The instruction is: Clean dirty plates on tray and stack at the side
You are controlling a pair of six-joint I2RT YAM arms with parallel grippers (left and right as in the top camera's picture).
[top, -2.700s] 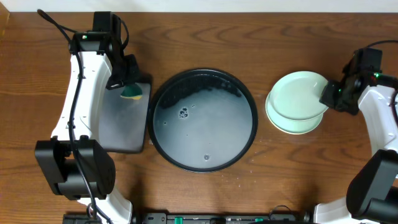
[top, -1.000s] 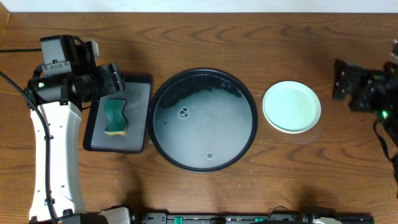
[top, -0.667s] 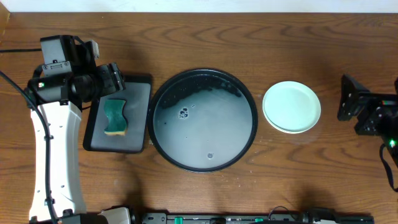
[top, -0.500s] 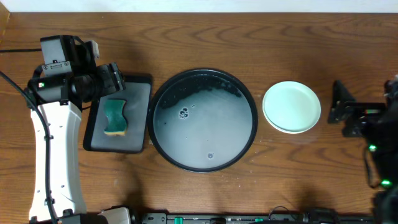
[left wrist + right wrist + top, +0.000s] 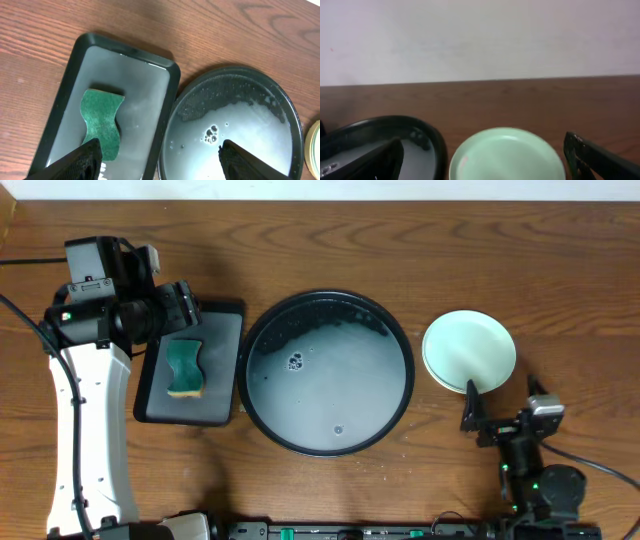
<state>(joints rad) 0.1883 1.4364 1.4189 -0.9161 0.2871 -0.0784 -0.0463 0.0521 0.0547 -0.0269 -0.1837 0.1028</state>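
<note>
A stack of pale mint plates (image 5: 469,351) sits on the table to the right of the round black tray (image 5: 408,370). The tray holds only soapy water and a few bubbles. My right gripper (image 5: 503,402) hovers high just in front of the stack, open and empty. In the right wrist view the top plate (image 5: 507,155) lies between and beyond the spread fingers, with the tray's rim (image 5: 427,137) at the left. My left gripper (image 5: 185,308) is open and empty, above the far left corner of the rectangular tray (image 5: 220,350). The left wrist view looks down on both trays (image 5: 280,95).
A green sponge (image 5: 184,367) lies flat in the wet rectangular tray (image 5: 145,95), left of the round tray. In the left wrist view the sponge (image 5: 102,122) is just ahead of the left fingertip. Bare wooden table surrounds everything.
The right arm drew back from the plates' right side and swung to the front edge, below the stack. Before that the left arm left the sponge in the rectangular tray; it has since held still.
</note>
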